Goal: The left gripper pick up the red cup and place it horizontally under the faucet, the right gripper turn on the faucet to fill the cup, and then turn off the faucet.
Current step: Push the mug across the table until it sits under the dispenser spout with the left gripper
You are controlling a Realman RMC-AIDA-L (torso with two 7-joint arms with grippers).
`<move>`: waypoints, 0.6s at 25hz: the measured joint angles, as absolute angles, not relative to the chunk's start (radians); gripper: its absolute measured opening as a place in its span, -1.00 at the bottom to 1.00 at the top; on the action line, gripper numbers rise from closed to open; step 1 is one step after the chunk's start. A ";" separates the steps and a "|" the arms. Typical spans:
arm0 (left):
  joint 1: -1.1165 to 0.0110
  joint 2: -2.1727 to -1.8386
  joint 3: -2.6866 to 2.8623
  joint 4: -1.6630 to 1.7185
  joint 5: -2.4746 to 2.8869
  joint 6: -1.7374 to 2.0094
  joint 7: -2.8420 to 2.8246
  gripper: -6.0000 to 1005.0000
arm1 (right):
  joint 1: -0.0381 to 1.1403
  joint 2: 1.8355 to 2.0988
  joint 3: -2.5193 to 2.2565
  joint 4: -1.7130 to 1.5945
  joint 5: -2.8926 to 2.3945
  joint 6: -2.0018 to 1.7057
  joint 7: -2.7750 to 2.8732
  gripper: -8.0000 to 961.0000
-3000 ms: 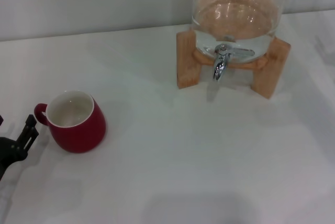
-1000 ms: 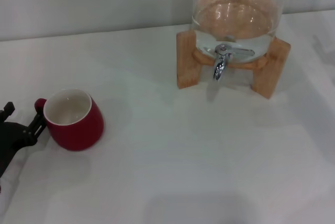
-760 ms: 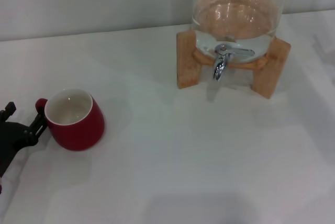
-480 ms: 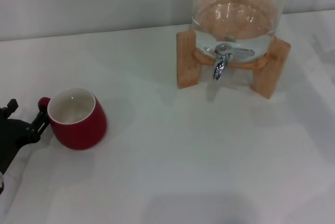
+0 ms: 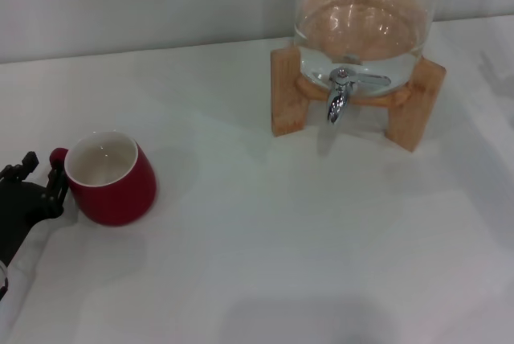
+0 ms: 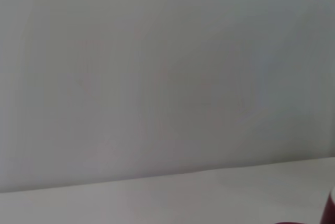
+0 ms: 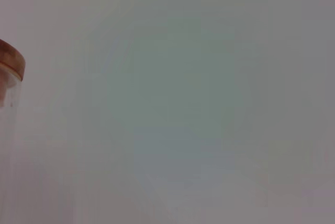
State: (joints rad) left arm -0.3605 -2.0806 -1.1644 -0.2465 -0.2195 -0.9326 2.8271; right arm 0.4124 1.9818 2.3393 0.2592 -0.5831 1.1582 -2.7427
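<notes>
The red cup (image 5: 112, 179) stands upright on the white table at the near left, cream inside, its small handle (image 5: 58, 157) turned left. My left gripper (image 5: 42, 172), a black claw coming in from the left edge, has its fingers (image 5: 55, 186) drawn in at that handle. A sliver of the cup (image 6: 331, 209) shows at the edge of the left wrist view. The chrome faucet (image 5: 338, 96) points down from the glass dispenser (image 5: 361, 22) at the back right, with bare table beneath it. My right gripper is out of view.
The dispenser rests on a wooden stand (image 5: 287, 95) with two legs either side of the spout. White table (image 5: 281, 239) stretches between cup and stand. A grey wall runs behind. The right wrist view catches only a sliver of the dispenser's glass side and brown top rim.
The claw's fingers have narrowed around the handle, and the cup has shifted slightly left and back with them. The dispenser and faucet have not moved.
</notes>
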 joint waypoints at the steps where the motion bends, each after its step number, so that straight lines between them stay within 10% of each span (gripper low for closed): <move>1: -0.360 -2.081 -1.164 -0.246 -0.219 -0.933 2.827 0.06 | 0.412 1.982 2.339 0.259 -0.583 1.158 -2.743 0.41; 15: -0.352 -2.082 -1.162 -0.250 -0.217 -0.925 2.826 -0.62 | 0.399 1.986 2.342 0.259 -0.583 1.172 -2.743 0.41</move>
State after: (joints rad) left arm -0.3523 -2.0822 -1.1618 -0.2500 -0.2173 -0.9250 2.8262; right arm 0.3988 1.9856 2.3423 0.2592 -0.5828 1.1722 -2.7427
